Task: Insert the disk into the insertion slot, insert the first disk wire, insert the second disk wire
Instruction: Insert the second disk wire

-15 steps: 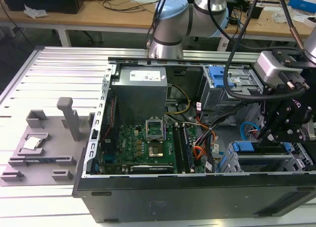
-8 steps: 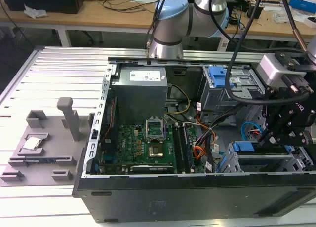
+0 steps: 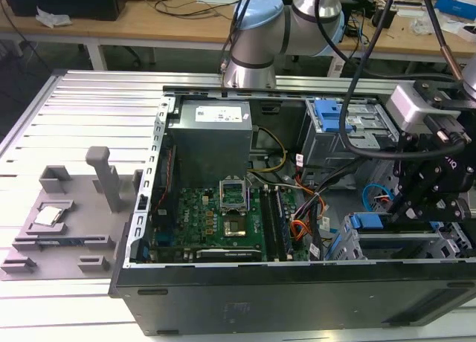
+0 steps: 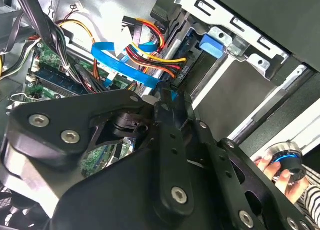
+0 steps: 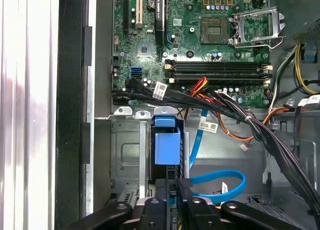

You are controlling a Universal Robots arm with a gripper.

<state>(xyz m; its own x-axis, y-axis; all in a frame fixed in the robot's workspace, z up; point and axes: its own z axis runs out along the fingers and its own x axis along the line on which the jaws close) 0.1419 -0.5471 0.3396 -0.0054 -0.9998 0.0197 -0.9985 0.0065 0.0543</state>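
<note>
Nearest in the exterior view: black side wall of the open case (image 3: 245,305), lying flat on the ribbed metal desk (image 3: 74,104).

Just behind that wall, at the exterior view's right: slot (image 3: 401,245), a low silver cage with wide bays. Disk (image 3: 364,221) sitting in the slot's left end, with its blue carrier end facing the middle of the case. Same blue end (image 5: 166,145) seen in the first wrist view, lodged in the cage beside perforated metal.

Directly over disk and slot: claw (image 3: 398,208), black, pointing down, tips just beside the blue carrier. Clenched or released: clenched. Blue cable (image 5: 220,182) looping close by the claw (image 5: 175,200) in the first wrist view, one black plug end right at the tips. Black wire bundle (image 5: 225,102) crossing above the slot towards the board.

In the second wrist view, beyond the claw's links: a hand (image 4: 280,177) on a round black knob (image 4: 284,157) with a blue ring.

Further in, mid-case: green board (image 3: 216,215). On the desk at the exterior view's left, well apart from the case: grey fixture (image 3: 67,215).

Far side of the case: grey power supply (image 3: 212,130), and to its right a taller cage (image 3: 357,134) with a blue latch (image 3: 327,115).

Beyond the case: arm (image 3: 275,30), rising by the far wooden benches.
</note>
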